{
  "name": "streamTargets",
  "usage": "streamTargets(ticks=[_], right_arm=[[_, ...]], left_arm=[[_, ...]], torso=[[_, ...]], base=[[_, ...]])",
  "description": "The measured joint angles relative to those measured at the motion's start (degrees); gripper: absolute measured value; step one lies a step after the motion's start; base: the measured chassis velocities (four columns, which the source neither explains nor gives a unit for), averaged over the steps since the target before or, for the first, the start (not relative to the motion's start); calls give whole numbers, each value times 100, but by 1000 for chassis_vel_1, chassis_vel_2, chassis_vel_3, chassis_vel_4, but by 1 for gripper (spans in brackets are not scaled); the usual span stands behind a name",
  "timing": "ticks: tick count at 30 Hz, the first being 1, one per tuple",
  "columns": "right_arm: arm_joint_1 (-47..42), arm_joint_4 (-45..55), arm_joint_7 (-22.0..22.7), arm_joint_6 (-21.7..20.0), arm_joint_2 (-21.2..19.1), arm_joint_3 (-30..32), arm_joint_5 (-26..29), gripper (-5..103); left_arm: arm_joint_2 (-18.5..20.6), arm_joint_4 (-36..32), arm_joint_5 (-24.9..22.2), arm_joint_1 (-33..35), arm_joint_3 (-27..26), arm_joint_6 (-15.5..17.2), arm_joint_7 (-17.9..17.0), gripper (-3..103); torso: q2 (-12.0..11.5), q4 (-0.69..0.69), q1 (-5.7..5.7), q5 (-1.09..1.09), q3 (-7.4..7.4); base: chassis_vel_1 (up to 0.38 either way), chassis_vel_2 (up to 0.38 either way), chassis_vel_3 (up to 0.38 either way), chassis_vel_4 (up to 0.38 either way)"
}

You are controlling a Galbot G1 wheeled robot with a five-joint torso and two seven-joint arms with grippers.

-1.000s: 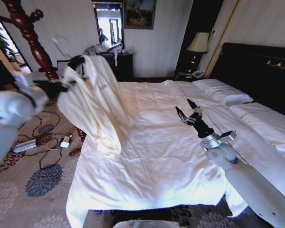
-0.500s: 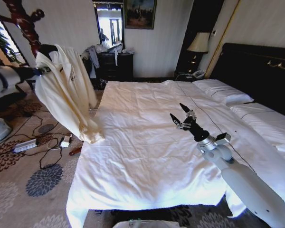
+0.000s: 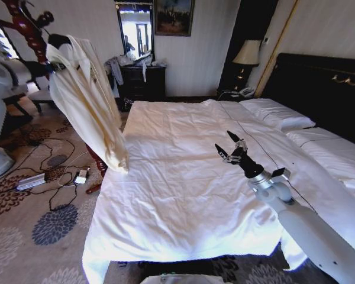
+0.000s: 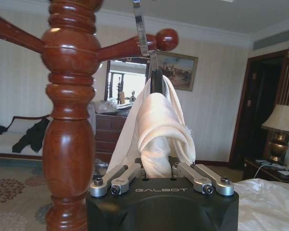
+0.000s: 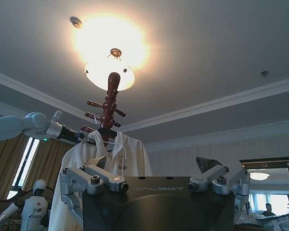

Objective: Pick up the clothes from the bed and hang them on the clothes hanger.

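Shirt is hanging clear of the bed, draped over the black hanger and dangling down beside the coat stand. In the left wrist view the hanger's silver hook is rising just beside one of the stand's red-brown arms, close under its knob; whether it is already resting on that arm cannot be told. The cream cloth is falling from the hanger in two folds, one bunched straight down toward the left tool.

Left tool is sitting right below the stand's arm, its fingers closed narrowly on the bunched fabric under the hanger. Its arm is reaching in from the left edge in the head view, up near the top of the shirt.

Right tool is hovering over the middle of the bed, well apart from the stand, fingers spread wide and holding nothing. Its camera is looking up across the room at the stand, where the shirt is spreading on the hanger under the pegs.

As for progress, I judge the pick-up finished: the duvet is lying bare, with no cream cloth left on it, and the shirt is already on the hanger. What seems left is seating the hook firmly on the stand's arm, letting go of the fabric, and drawing the left arm away without dragging the shirt off.
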Motion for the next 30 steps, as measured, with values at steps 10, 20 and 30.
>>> streamTargets(ticks=[10,20,30], right_arm=[[43,-53,-7,1,23,-41,-1,100],[-61,-63,-83,85,-32,72,1,100],[-25,-73,-128,108,-27,24,2,100]], left_arm=[[-386,853,111,-675,658,-65,240,17],[-585,1137,200,-859,857,-34,310,17],[-508,1110,151,-771,1016,27,487,17]], torso=[[0,-3,0,2,0],[0,-2,0,1,0],[1,-1,0,2,-1]], base=[[0,0,0,0],[0,0,0,0],[0,0,0,0]])
